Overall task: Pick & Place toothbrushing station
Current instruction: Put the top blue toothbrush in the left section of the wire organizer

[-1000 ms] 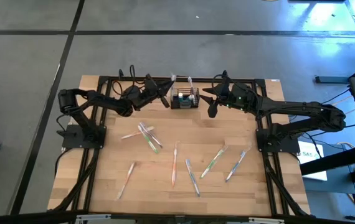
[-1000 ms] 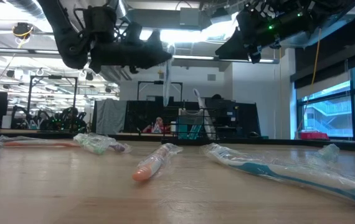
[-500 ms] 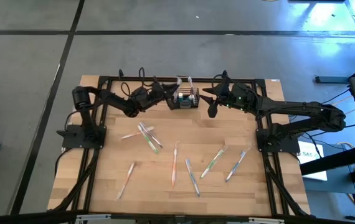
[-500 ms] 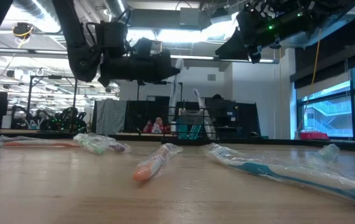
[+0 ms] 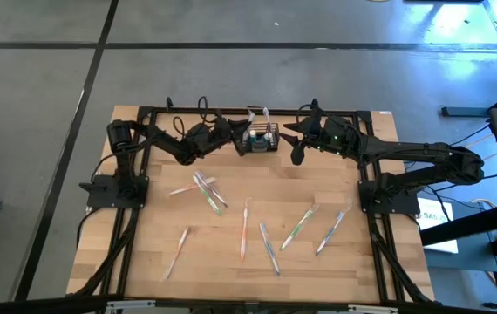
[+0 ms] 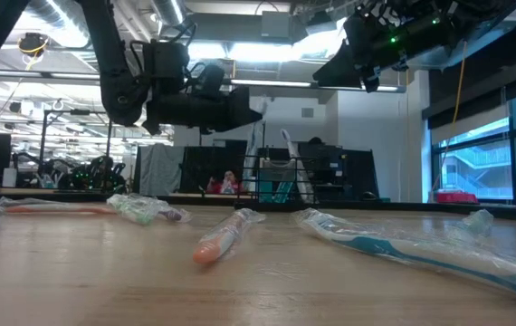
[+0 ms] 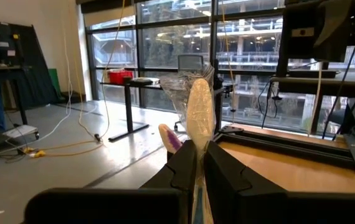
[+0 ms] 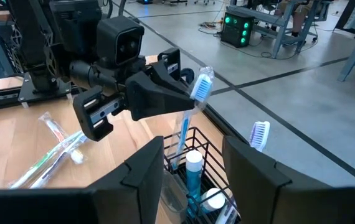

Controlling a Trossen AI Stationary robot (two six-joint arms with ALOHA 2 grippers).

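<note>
The right wrist view alone shows the left pincer point(image 8: 180, 93) pinching a wrapped blue toothbrush point(image 8: 190, 115), its lower end inside the black wire caddy point(image 8: 193, 165). The caddy also holds a second toothbrush point(image 8: 258, 134) and white-capped teal tubes point(image 8: 193, 177). In the high view the caddy point(image 5: 261, 139) stands at upper centre of the tabletop point(image 5: 231, 262), between both arms. The right pincer point(image 5: 298, 144) hangs spread just right of it. Loose toothbrushes point(image 5: 244, 228) lie across mid-frame.
</note>
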